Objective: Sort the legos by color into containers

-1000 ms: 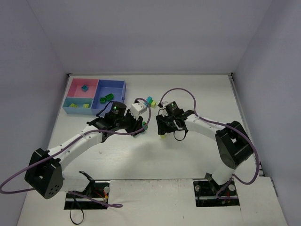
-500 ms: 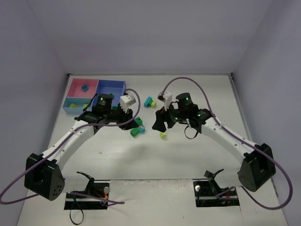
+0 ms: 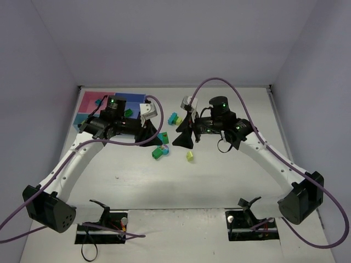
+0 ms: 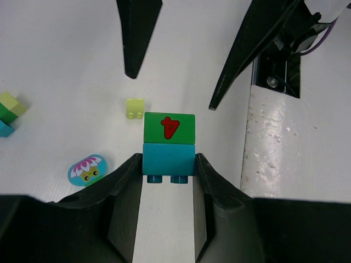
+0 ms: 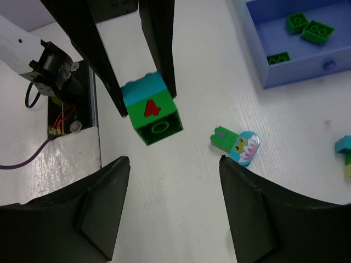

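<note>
Left wrist view shows us our left gripper (image 4: pixel 169 161) clamped on a joined green-and-teal lego pair (image 4: pixel 169 143), held aloft near-right of the blue tray (image 5: pixel 296 76), facing our spread, empty right gripper (image 5: pixel 171 164), probably so we can pull the colours apart.

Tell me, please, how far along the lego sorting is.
Done: three dark green bricks in the medium-blue tray, one teal brick in the pink tray. In hand: a green-on-teal pair in the left hand; right hand open. Left: lime brick, flower-printed piece and mixed-colour cluster on the table.
</note>
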Available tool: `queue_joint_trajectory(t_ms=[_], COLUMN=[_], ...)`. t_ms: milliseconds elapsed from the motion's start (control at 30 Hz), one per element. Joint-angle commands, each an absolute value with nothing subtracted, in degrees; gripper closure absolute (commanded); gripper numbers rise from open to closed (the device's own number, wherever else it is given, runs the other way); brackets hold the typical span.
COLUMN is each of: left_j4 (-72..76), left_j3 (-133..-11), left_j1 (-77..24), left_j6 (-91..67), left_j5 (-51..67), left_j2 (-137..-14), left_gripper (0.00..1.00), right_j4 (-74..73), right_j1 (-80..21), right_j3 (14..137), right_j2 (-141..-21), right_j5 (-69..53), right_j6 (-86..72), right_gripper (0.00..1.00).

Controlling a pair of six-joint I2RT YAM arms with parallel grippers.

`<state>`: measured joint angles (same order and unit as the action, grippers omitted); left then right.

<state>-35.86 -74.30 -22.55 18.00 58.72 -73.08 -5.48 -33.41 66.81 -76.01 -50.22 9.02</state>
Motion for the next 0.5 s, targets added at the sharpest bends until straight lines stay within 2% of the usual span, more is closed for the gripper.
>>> queue_joint_trajectory(t_ms=[0,467], left_j4=[-38.93,-39.73], left_j3=[-76.99,-77.87], left_j1=[-23.11,-23.47], left_j6=[21.88,22.24], left_j5=[62.49,63.19], left_j2=[-72.86,-73.65], left_gripper=[1.0,1.0], right_j4=[-2.81,-3.16], right_j1=[-33.31,-34.72], right_j3=[72.33,76.38], right_j2=[-77.43,-81.56], right_j5=[-54.84,-63.54], right_j6=[11.34,12.48], right_gripper=[0.37,0.39])
